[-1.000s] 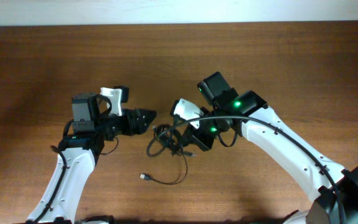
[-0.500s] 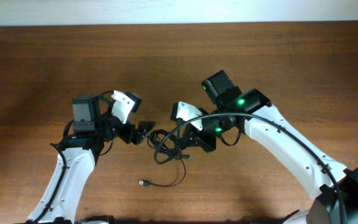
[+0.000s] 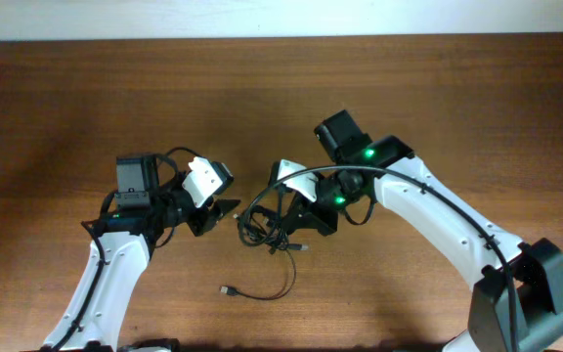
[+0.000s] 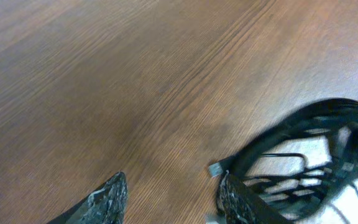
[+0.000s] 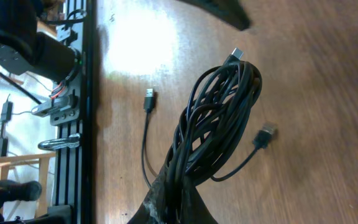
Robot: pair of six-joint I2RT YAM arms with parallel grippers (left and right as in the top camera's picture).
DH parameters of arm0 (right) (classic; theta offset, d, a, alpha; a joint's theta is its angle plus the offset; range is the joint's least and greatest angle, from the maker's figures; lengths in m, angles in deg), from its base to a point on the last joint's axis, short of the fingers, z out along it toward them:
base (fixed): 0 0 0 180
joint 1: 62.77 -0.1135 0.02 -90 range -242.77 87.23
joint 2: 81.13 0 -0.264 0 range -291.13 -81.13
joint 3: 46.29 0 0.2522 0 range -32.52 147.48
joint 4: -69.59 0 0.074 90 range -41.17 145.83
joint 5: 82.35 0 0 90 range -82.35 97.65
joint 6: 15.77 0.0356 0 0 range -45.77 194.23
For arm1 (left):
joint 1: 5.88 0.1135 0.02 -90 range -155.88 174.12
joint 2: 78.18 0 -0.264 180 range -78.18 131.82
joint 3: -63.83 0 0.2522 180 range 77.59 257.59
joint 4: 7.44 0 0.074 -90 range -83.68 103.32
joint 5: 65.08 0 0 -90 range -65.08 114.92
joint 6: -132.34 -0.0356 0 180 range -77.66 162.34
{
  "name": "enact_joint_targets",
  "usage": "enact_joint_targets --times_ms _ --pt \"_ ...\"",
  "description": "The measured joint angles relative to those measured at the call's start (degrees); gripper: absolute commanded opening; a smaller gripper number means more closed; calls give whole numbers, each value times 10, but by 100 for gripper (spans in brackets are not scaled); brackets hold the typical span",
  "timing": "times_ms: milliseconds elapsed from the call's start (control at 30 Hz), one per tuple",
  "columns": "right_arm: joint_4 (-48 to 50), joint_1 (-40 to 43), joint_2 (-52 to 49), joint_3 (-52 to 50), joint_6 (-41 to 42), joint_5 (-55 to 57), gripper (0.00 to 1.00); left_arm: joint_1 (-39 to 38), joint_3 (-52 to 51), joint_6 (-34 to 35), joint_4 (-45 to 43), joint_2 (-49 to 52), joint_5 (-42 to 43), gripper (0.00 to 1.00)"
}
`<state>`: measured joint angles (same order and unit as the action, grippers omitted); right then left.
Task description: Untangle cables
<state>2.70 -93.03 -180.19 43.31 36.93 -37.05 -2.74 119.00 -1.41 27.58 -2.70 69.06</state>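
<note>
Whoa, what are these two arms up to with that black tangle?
Two robot arms are working on a knot of thin black cables on a wooden table. The right fingers are closed on one end of the bundle, and its loops and small plugs spread out in front of them. The left fingers are open right beside the bundle and grip nothing. One loose cord with a plug trails away across the table. Nothing looks separated yet.

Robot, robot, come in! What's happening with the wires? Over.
Right pincer shut on cables. Left pincer open, beside them. One plug end trailing loose.
</note>
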Motion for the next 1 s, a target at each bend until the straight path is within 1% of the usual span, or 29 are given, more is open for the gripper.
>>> enact_joint_targets --times_ms 67,100,167,233,300,367,400,467,600,700,767,867,967,1000 --pt "0 23 0 0 0 -17 4 0 0 -7 8 0 30 54" --pt "0 31 0 0 0 -27 4 0 0 -24 28 0 43 54" --pt "0 36 0 0 0 -48 4 -2 0 -41 33 0 55 53" --pt "0 36 0 0 0 -69 4 -13 0 -52 33 0 59 45" --pt "0 36 0 0 0 -93 4 -40 0 -77 33 0 60 30" --pt "-8 36 0 0 -6 -113 4 -54 1 -99 26 0 51 27" --pt "-13 36 0 0 -7 -119 4 -57 1 -106 21 0 40 28" --pt "-21 36 0 0 -11 -123 4 -57 1 -111 4 0 17 28" --pt "-29 36 0 0 -22 -124 4 -58 1 -111 -23 0 8 30" --pt "-29 36 0 0 -23 -123 4 -58 1 -111 -24 0 5 33" --pt "-31 36 0 0 -24 -122 4 -58 1 -111 -26 0 4 37" --pt "-33 36 0 0 -24 -122 4 -57 1 -78 -70 0 21 39" --pt "-35 36 0 0 -23 -121 4 -57 1 -67 -78 0 30 41" --pt "-35 36 0 0 -24 -121 4 -57 1 -65 -78 0 31 43"
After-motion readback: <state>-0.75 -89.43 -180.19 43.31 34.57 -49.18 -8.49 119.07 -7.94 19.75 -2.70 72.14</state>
